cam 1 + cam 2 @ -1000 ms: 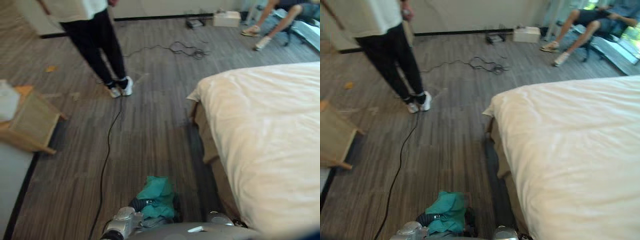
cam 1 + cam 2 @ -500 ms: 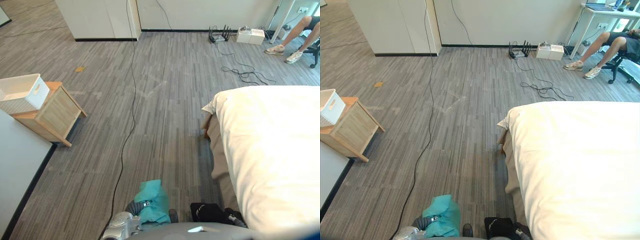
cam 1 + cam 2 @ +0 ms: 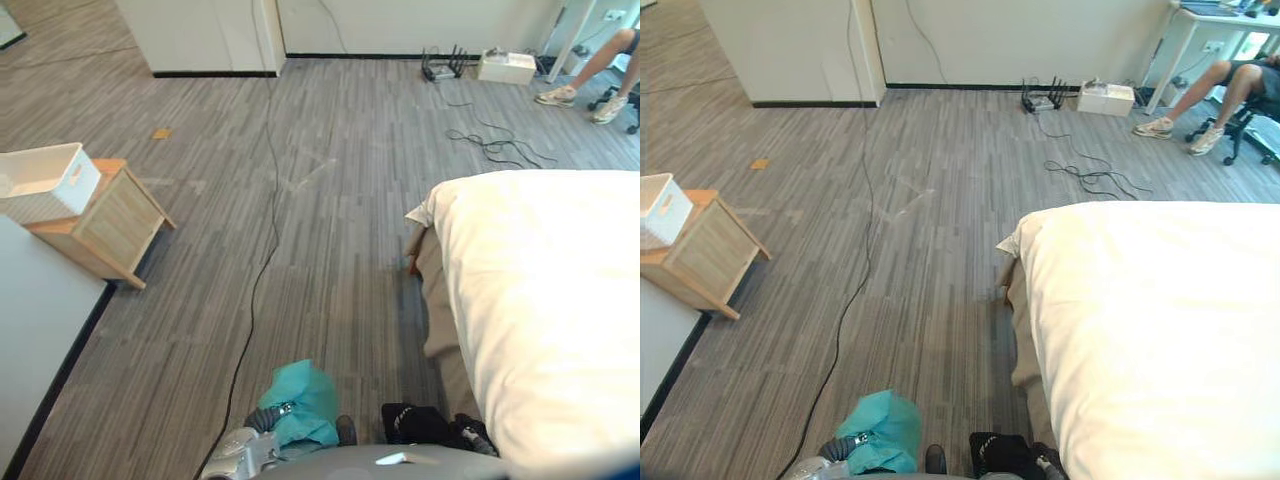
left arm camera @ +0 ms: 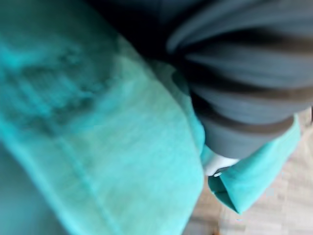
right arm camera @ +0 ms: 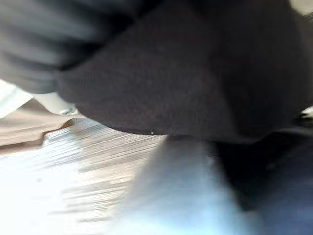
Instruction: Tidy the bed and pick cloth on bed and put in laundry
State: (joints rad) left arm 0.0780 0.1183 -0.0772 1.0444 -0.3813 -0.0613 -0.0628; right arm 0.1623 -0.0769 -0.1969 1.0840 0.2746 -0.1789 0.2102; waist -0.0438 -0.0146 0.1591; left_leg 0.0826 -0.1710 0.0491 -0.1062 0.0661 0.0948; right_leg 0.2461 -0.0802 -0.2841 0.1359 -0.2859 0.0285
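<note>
Nearest, low in the eye views, the crumpled teal cotton cloth [image 3: 303, 398] sits bunched over the robot's left hand [image 4: 244, 93], off the bed and above the grey plank floor [image 3: 330, 250]. That hand is closed round the cloth. Just beside it, a black fabric bundle [image 3: 412, 423] (it looks like a second garment) covers the right hand [image 5: 39, 44], which is likewise closed.

The teal cloth has no clean shape. Its long axis runs roughly from the wrist forward, with the rounded peak pointing away from the robot and a folded corner hanging toward the floor. That loose corner is the risk: walking could shake the cloth free.

To the right lies the white-covered bed [image 3: 550, 300]. Farther left, a white perforated plastic basket [image 3: 45, 180] on a light wooden cabinet [image 3: 110, 225] seems to be the laundry target. A careless release could drop the cloth beside it.
</note>
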